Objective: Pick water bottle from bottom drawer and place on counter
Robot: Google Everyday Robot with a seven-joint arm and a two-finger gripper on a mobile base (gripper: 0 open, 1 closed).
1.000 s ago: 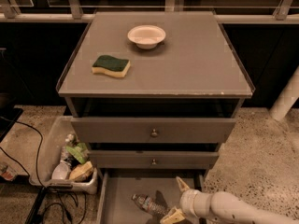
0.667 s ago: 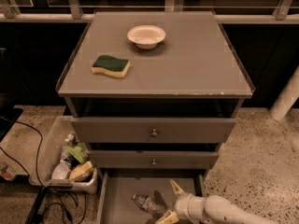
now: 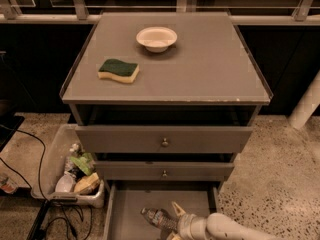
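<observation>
The water bottle (image 3: 156, 217), clear with a white cap and a coloured label band, lies on its side on the floor of the open bottom drawer (image 3: 131, 204). My gripper (image 3: 172, 223) comes in from the lower right on a white arm. It is open, with one cream finger (image 3: 177, 208) behind the bottle's body and the other at the frame's bottom edge, so the fingers stand on either side of the bottle. The counter (image 3: 205, 74) is the grey cabinet top above.
A white bowl (image 3: 156, 38) and a green-and-yellow sponge (image 3: 118, 70) sit on the counter. Two shut upper drawers with round knobs (image 3: 164, 142) overhang the bottom drawer. A bin of clutter (image 3: 70, 176) and cables lie on the left floor. A white post (image 3: 306, 104) stands at the right.
My gripper has moved left along the bottom drawer, from beside the water bottle to around its body. The bottle, bowl and sponge have not moved.
</observation>
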